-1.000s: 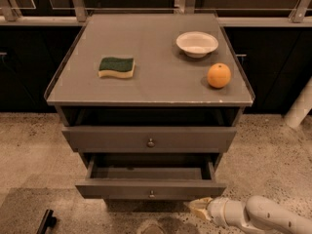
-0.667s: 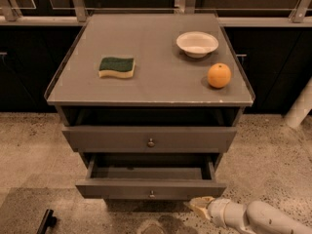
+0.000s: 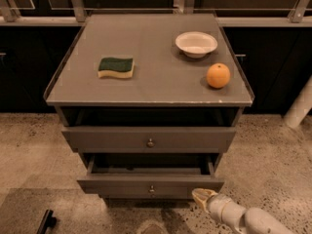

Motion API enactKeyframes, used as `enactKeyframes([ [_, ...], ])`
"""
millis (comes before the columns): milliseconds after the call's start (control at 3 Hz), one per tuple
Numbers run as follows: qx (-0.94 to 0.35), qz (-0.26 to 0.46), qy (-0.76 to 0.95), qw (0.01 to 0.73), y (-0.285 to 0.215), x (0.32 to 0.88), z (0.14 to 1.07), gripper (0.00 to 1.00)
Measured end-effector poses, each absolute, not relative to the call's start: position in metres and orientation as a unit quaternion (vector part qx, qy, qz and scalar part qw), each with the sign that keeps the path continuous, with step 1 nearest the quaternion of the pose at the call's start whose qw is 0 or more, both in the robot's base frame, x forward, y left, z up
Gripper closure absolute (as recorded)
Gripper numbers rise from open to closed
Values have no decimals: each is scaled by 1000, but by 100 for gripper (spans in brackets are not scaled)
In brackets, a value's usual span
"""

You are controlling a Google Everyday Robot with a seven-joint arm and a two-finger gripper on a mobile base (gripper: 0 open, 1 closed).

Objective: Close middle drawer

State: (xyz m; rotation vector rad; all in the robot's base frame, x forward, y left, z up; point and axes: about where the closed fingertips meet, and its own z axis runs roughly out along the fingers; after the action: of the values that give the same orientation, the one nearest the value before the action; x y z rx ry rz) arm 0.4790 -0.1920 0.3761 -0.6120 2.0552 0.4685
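Note:
The middle drawer (image 3: 150,185) is the grey front with a small round knob (image 3: 151,190) low on the cabinet. It is pulled out, and its dark inside shows behind the front. My gripper (image 3: 202,197) comes in from the lower right on a pale arm. Its cream tip is at the right end of this drawer's front, just below its lower right corner. The drawer front above (image 3: 149,139), with its own knob, stands out far less. Anything below the open drawer is hidden by it.
On the cabinet top (image 3: 151,87) lie a green and yellow sponge (image 3: 116,67), a white bowl (image 3: 196,43) and an orange (image 3: 218,75). Speckled floor surrounds the cabinet. A white post (image 3: 300,106) stands at the right and a dark object (image 3: 46,221) lies at the lower left.
My gripper has moved closer to the right end of the open drawer's front. The drawer looks a little less far out than before.

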Motion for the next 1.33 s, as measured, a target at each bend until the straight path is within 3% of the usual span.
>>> enactKeyframes([
  [1000, -201, 134, 813, 531, -200, 544, 385, 100],
  [1333, -201, 134, 812, 531, -200, 543, 385, 100],
])
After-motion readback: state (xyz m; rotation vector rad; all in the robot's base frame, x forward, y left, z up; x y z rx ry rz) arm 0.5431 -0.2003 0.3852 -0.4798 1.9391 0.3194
